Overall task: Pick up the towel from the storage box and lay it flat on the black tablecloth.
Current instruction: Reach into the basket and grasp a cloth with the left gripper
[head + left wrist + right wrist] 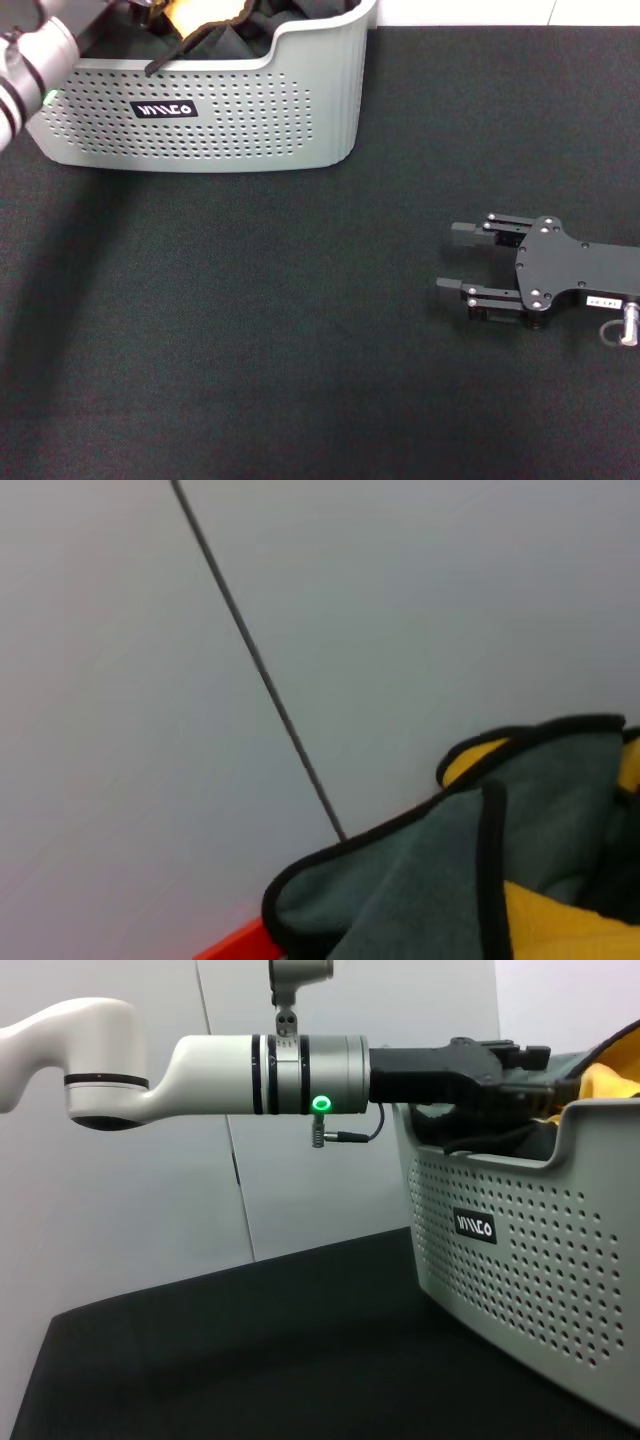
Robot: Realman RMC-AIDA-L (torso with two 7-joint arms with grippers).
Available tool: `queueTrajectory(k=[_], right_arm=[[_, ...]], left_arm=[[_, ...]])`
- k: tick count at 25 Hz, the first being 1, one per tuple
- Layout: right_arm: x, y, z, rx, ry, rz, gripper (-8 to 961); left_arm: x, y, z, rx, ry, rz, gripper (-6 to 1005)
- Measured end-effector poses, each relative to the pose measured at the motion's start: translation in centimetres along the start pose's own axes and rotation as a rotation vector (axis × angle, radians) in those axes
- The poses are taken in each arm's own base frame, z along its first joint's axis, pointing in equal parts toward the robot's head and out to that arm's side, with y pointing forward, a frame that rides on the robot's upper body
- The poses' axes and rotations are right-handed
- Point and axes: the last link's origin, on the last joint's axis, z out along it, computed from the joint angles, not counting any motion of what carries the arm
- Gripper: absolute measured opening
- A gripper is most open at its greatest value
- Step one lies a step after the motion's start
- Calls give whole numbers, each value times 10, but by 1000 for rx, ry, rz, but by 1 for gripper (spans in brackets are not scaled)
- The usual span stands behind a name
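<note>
Left gripper (520, 1065) was over the box (250, 110), reaching at the towel (205, 20) bunched inside; its fingers were open. Risk: dragging black cloths (300, 12) out too, or tipping the box. Right gripper (465, 262) sat spread, idle above the tablecloth (250, 330).

1. The left arm (200, 1065) is glossy white, with dark rings, a green light and a thin black cable.
2. The right tool (470, 262) is matte black, a flat plate dotted with silver screws.
</note>
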Motion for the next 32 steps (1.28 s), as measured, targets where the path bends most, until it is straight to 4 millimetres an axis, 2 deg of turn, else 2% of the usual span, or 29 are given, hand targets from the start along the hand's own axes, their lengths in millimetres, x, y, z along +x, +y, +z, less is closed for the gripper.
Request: queueTrajectory(k=[13, 15, 26, 32], right_arm=[[0, 1, -1, 0, -3, 3, 657], [0, 1, -1, 0, -3, 3, 656], [1, 2, -1, -3, -4, 6, 653], [2, 2, -2, -3, -3, 7, 652]], left_arm=[[1, 6, 2, 18, -23, 32, 776], [1, 6, 2, 19, -23, 24, 596], [2, 17, 2, -16, -16, 47, 136], [9, 18, -5, -12, 8, 48, 90]])
